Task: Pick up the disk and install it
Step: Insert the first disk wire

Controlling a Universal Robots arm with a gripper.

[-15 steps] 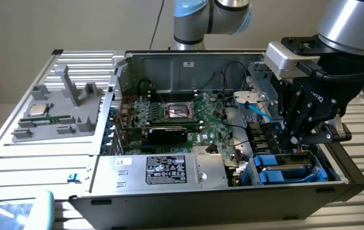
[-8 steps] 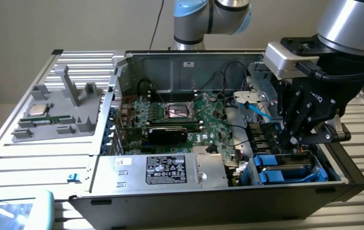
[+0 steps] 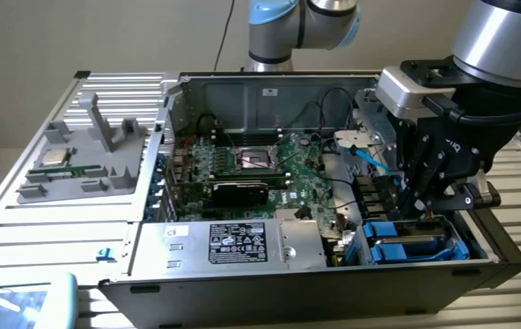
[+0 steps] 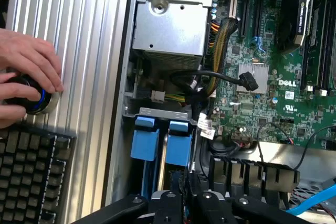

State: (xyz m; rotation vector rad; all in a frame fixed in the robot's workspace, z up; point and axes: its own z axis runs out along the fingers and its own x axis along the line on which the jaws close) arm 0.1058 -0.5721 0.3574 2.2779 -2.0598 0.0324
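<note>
An open computer case is lying on a ribbed metal desk, with its green circuit board facing up. The robot's black gripper is reaching down beside the drive bay at the corner of the case on the exterior view's right. Its fingers are sitting close together, clear of the disk, a thin silver drive in a blue frame. The disk is standing on edge in a bay slot, just beside a second blue frame. A silver power supply box is sitting next to the bay. At the desk's edge, a person's hand is resting on a round knob beside a black keyboard.
</note>
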